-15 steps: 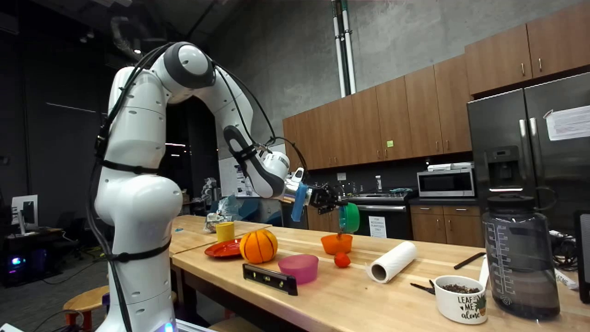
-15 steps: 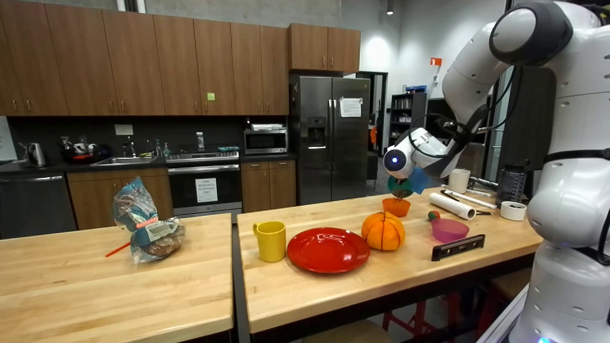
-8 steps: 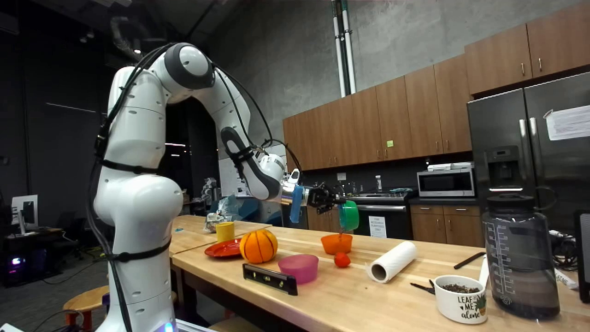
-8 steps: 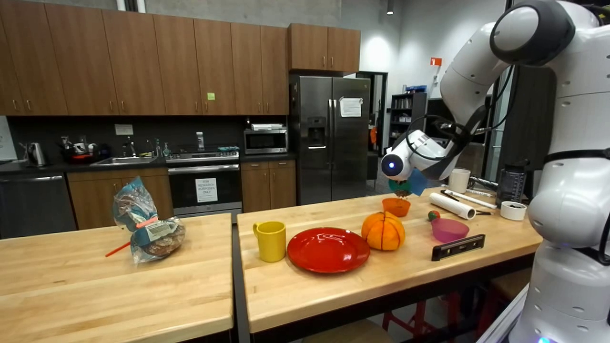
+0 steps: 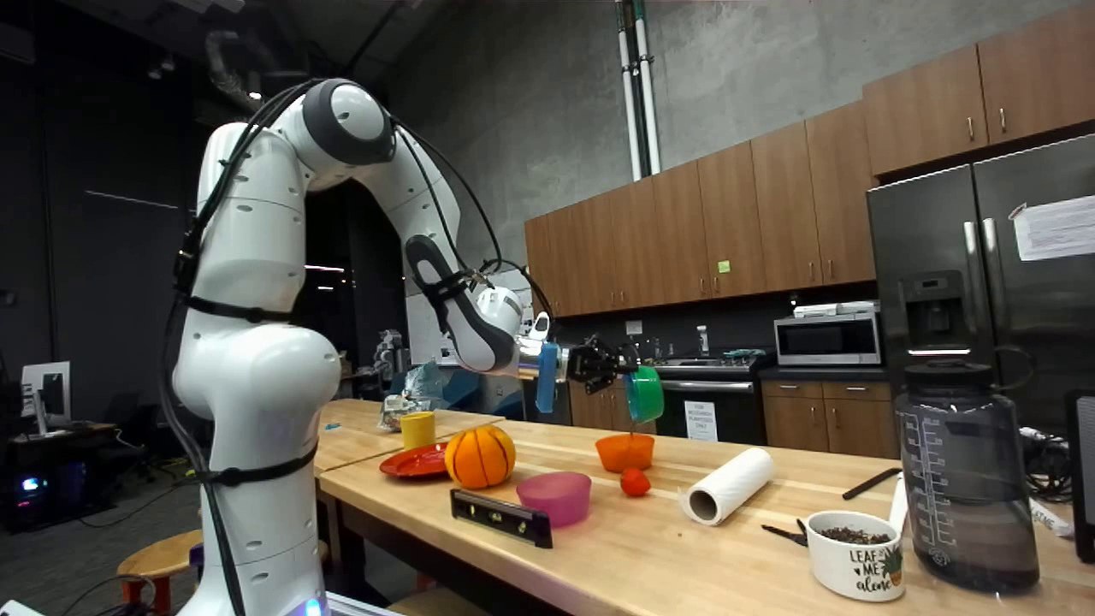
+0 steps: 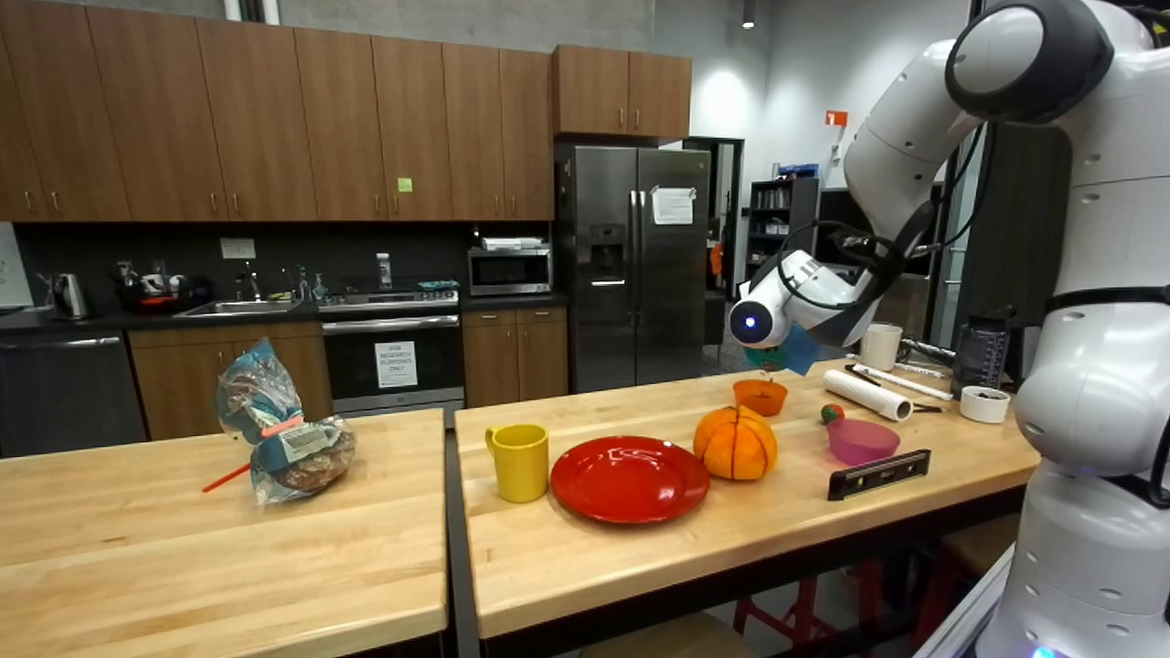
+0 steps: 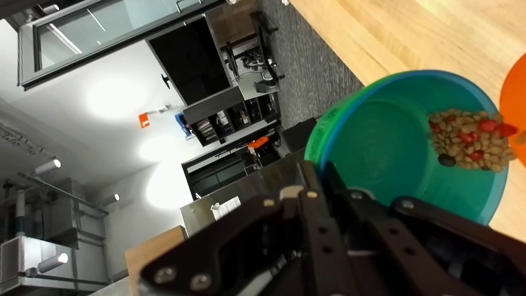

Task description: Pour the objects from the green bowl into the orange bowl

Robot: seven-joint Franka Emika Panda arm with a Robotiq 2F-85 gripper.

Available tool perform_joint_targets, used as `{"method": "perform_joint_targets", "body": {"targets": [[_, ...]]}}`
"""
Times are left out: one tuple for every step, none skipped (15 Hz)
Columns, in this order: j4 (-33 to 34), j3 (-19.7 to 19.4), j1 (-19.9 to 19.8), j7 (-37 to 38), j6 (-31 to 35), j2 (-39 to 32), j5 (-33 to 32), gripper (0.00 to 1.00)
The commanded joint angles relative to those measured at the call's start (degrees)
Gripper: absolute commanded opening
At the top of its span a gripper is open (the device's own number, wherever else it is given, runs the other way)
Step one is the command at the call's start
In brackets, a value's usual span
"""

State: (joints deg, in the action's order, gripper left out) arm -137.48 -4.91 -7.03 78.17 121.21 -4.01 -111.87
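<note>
My gripper (image 7: 318, 164) is shut on the rim of the green bowl (image 7: 382, 144), one finger inside and one outside. The green bowl is tipped on its side above the orange bowl, as an exterior view (image 5: 648, 398) shows. Small tan beans with some red and dark pieces (image 7: 468, 142) lie along its lower wall at the mouth, and some blur past the rim. The orange bowl (image 5: 624, 453) stands upright on the table below, apart from the green bowl. It also shows in another exterior view (image 6: 760, 397) and at the wrist view's right edge (image 7: 517, 94). Its inside is mostly hidden.
Near the orange bowl are a small red fruit (image 5: 635, 482), a pink bowl (image 5: 556, 500) and a white paper roll (image 5: 731, 486). An orange pumpkin (image 5: 481, 457), a black level (image 5: 500, 518), a red plate (image 6: 631, 480) and a yellow mug (image 6: 519, 464) also stand on the table.
The gripper and green bowl have risen slightly, with the bowl tilted a bit more. The stream falling into the orange bowl has become thinner.
</note>
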Motion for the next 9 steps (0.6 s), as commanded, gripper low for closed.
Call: {"method": "perform_joint_targets", "body": {"targets": [[-1.88,0.19,0.55,1.16,-1.51,2.18,-2.25,0.01],[-1.90,0.21,0.62,1.23,-1.62,2.19,-2.49,0.01],[-1.90,0.24,0.64,1.10,-1.58,2.25,-2.49,0.01],[-1.96,0.26,0.66,1.27,-1.63,2.36,-2.66,0.01],[-1.99,0.26,0.70,1.28,-1.64,2.42,-2.72,0.01],[-2.07,0.26,0.75,1.45,-1.77,2.54,-2.93,0.01],[-2.29,0.26,0.75,1.51,-1.77,2.75,-3.10,0.01],[-2.36,0.24,0.74,1.56,-1.72,2.87,-3.24,0.01],[-2.50,0.22,0.73,1.58,-1.65,3.00,-3.30,0.01]]}}
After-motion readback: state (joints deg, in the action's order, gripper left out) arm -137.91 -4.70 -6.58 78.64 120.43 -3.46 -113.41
